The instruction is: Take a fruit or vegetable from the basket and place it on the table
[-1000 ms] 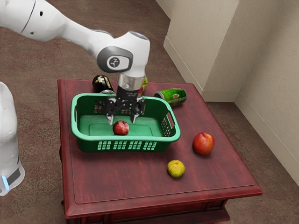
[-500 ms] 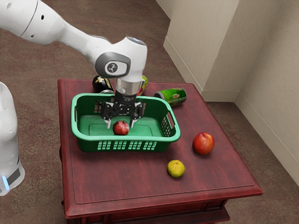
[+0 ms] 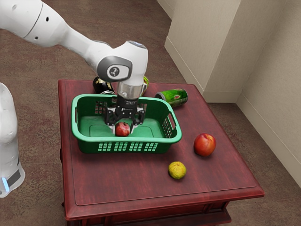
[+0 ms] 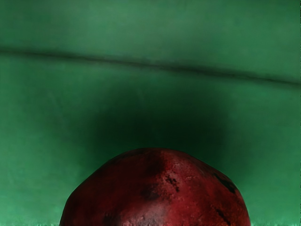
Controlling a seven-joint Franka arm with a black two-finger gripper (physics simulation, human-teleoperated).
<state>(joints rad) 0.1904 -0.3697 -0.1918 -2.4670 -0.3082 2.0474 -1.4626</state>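
Now the fruit (image 3: 122,129) sits pinched between the fingers of the gripper (image 3: 122,132), low inside the basket (image 3: 127,140). The fingers have drawn in from their wider stance, and the fruit has nudged slightly with them. So the grasp looks made; next comes a straight lift past the rim around the gripper, then out to the table (image 3: 117,181) beside it.

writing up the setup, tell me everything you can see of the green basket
The basket is green, plastic by its look, and roughly rectangular, with rounded corners, a thick smooth rim, rows of small openings in its walls and a handle slot at each short end. It stands upright on the table, open-topped, holding one red fruit. My gripper reaches down inside.
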